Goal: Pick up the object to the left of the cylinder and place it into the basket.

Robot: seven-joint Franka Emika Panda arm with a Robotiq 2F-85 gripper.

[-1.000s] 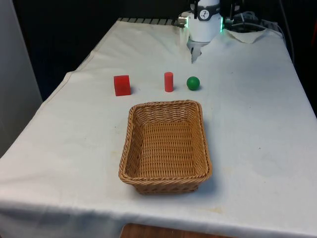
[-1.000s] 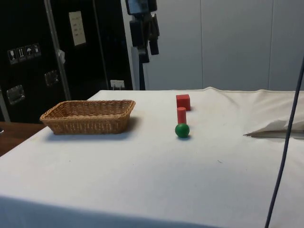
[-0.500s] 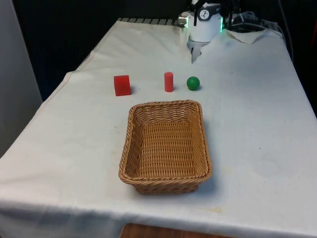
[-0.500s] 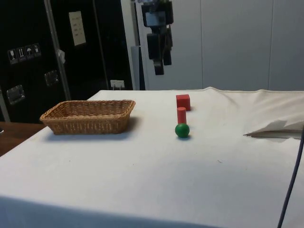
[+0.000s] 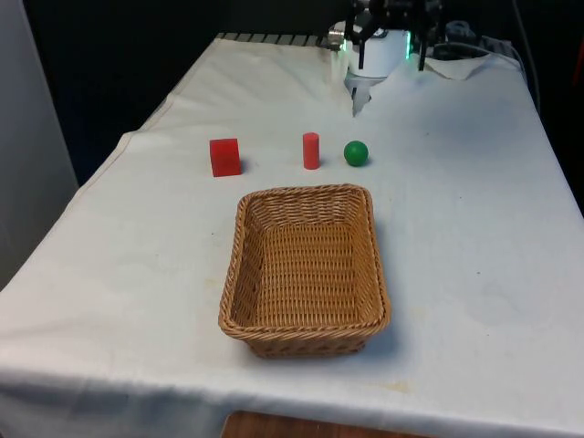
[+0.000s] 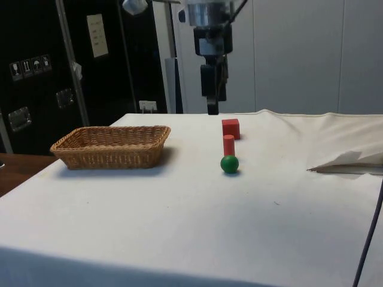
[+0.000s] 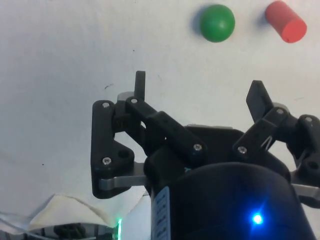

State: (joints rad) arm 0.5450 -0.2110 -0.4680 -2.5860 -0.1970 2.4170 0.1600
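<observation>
Red cube (image 5: pixel 224 156) untouched on cloth; tool (image 7: pixel 199 92) wide open, empty.

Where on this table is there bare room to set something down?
Bare cloth flanks the basket on both sides, widest on the front view's right. More lies between the red cube and the far edge. The row of cube, red cylinder and green ball is crowded.
</observation>
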